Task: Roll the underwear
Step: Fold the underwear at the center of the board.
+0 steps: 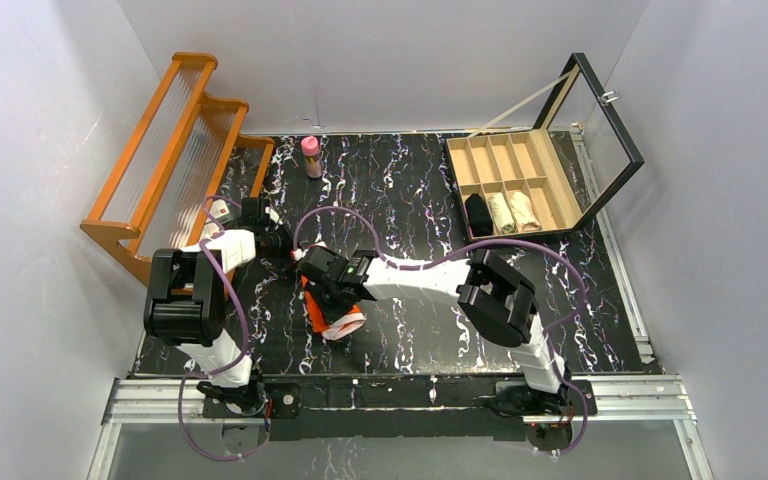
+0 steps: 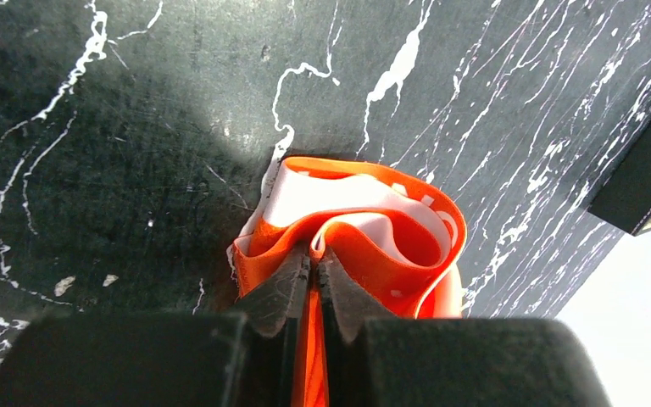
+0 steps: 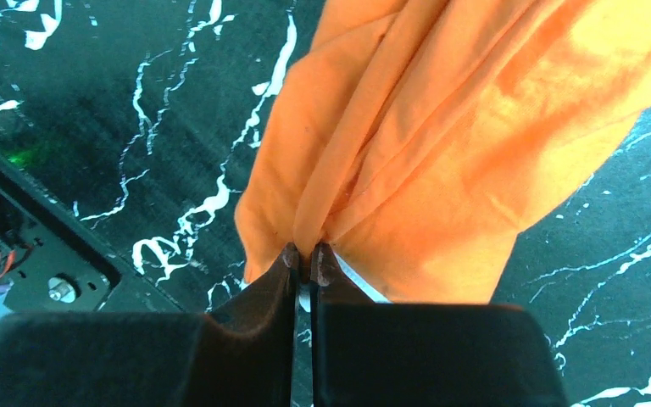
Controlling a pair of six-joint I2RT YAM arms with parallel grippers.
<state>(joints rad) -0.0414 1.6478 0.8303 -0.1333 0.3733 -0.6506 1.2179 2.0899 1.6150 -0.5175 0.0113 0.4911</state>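
Note:
The underwear (image 1: pixel 338 322) is a bright orange cloth with white trim, bunched on the black marbled table left of centre. In the left wrist view its orange and white band (image 2: pixel 373 212) curls in a loop, and my left gripper (image 2: pixel 314 253) is shut on a fold of it. The right wrist view shows the orange cloth (image 3: pixel 441 127) gathered into pleats, with my right gripper (image 3: pixel 305 250) shut on the pinched edge. From above, the left gripper (image 1: pixel 288 243) is at the cloth's far end and the right gripper (image 1: pixel 316 287) is just nearer, over the cloth.
An orange wooden rack (image 1: pixel 175 150) stands along the left wall. A pink-capped bottle (image 1: pixel 311 157) is at the back. At back right is a compartment box (image 1: pixel 510 165) with its glass lid (image 1: pixel 605 130) raised, holding one black and two pale rolls of cloth.

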